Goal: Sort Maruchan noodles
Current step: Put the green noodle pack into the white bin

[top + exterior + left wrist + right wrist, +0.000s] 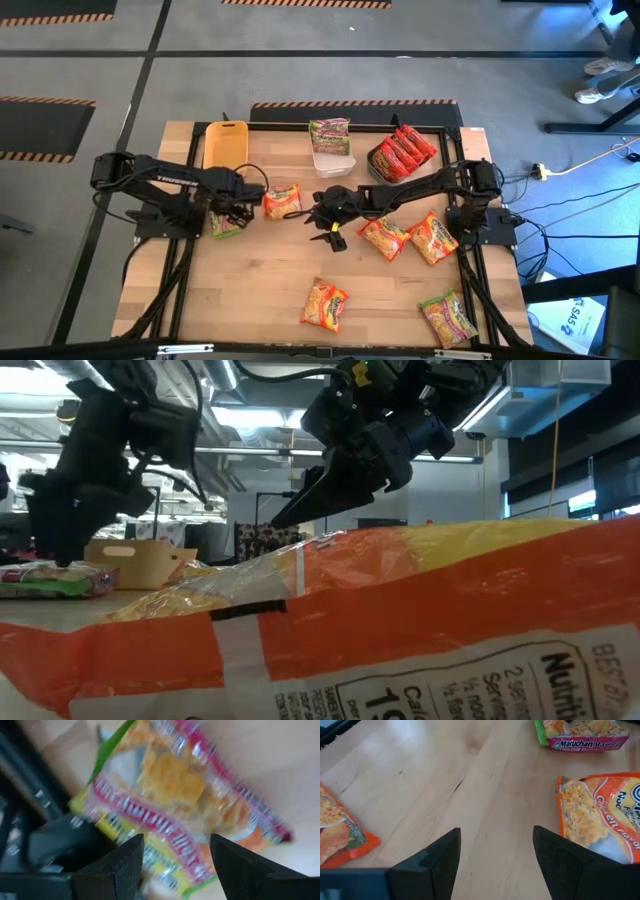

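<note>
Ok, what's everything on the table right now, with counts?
Orange packets: four loose on the table, one centre-left, two right of centre, one at the near edge.
Green-pink packets: three, one near right, one under the left hand, one in the white bin.
Red packets: a stack in the grey bin, count unclear.
Yellow bin: one, far left.
White bin: one, far centre.
Grey bin: one, far right.
Left hand: open over a green-pink packet.
Right hand: open, mid-table.

Orange packets [326, 305] lie flat, scattered; green packet [226, 226] perhaps flat at left.
</note>
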You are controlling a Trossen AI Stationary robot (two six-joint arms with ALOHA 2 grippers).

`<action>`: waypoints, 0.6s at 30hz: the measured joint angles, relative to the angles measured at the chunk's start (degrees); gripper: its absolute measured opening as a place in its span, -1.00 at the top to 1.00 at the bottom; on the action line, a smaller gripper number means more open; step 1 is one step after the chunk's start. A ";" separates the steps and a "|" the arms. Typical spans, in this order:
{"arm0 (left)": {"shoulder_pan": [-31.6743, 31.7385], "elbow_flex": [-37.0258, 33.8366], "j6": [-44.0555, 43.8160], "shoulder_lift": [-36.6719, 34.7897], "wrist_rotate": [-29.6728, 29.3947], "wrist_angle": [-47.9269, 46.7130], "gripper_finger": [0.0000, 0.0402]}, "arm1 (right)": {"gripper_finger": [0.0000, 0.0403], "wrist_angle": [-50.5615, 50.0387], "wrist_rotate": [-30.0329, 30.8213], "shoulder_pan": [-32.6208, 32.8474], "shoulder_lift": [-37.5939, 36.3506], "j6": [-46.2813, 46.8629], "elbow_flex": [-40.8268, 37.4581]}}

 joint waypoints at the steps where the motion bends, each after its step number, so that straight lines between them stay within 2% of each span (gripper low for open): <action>1: 0.23 -0.30 0.17 0.02 0.27 1.35 -0.11 | -0.15 -0.09 -0.03 0.00 0.00 -0.01 0.00; 6: 0.73 -1.59 4.15 -0.16 1.06 5.13 -0.11 | -0.15 -0.21 -0.07 0.02 0.00 -0.01 -0.44; 11: -0.65 -1.59 18.16 -0.14 -0.43 6.49 -0.11 | -0.15 -0.36 -0.02 0.00 0.04 -0.23 -1.43; 18: -10.93 -1.59 34.01 -0.14 -1.54 12.66 -0.11 | -0.15 -1.09 1.53 0.02 0.04 -0.32 -1.53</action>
